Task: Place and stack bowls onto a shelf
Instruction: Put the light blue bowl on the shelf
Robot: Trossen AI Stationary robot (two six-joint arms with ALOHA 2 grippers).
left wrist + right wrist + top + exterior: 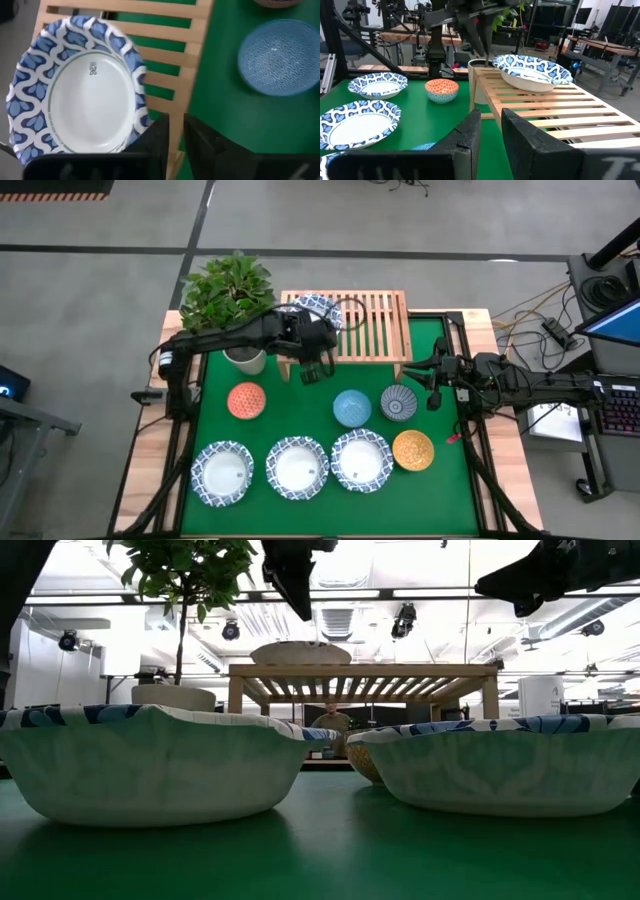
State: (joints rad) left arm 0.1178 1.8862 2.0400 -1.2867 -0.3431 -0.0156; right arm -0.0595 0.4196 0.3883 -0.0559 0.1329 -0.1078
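Three white bowls (295, 468) line the table's (300, 420) near edge, a fourth (318, 311) sits on the shelf's (375, 330) left end, where I see my left pincer (314, 368) just clear, nearly closed and empty, right pincer (436, 387) likewise beside the shelf.

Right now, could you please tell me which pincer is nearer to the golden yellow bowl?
The right pincer is nearer: it hovers just past the golden yellow bowl, toward the shelf. The left pincer is farther, by the shelf's front edge near the plant.
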